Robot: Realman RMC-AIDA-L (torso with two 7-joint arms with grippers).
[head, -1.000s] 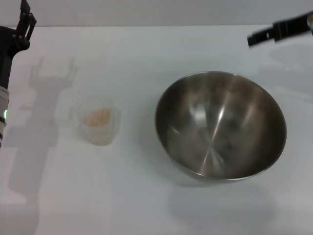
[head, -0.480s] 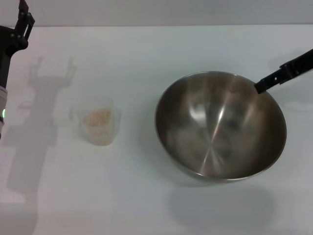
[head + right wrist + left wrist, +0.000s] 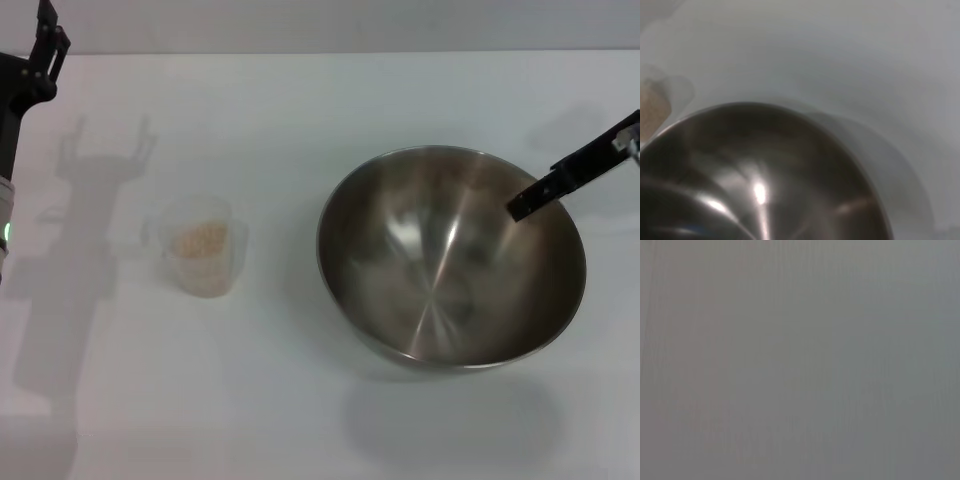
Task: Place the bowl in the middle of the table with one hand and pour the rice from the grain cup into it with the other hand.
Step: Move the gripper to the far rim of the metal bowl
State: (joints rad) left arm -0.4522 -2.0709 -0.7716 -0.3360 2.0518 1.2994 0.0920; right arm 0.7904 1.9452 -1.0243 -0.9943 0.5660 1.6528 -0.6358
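Note:
The steel bowl (image 3: 450,255) stands right of the table's (image 3: 300,100) middle, empty and upright. The clear grain cup (image 3: 203,247) stands to its left, upright, with rice (image 3: 199,240) in it. My right gripper (image 3: 522,205) reaches in from the right, a black bar with its tip just over the bowl's right rim. My left gripper (image 3: 45,45) is raised at the far left edge, well away from the cup, and its shadow shows two prongs spread apart. The right wrist view shows the bowl (image 3: 760,175) close below and the cup (image 3: 652,107) at the edge. The left wrist view shows only plain grey.
The white table spreads all around the bowl and cup. My left arm's shadow (image 3: 100,160) falls on the table to the left of the cup. The table's far edge runs along the top of the head view.
My right gripper has come down and toward me from the far right corner to the bowl's right rim. The left arm, the bowl and the cup have not moved.

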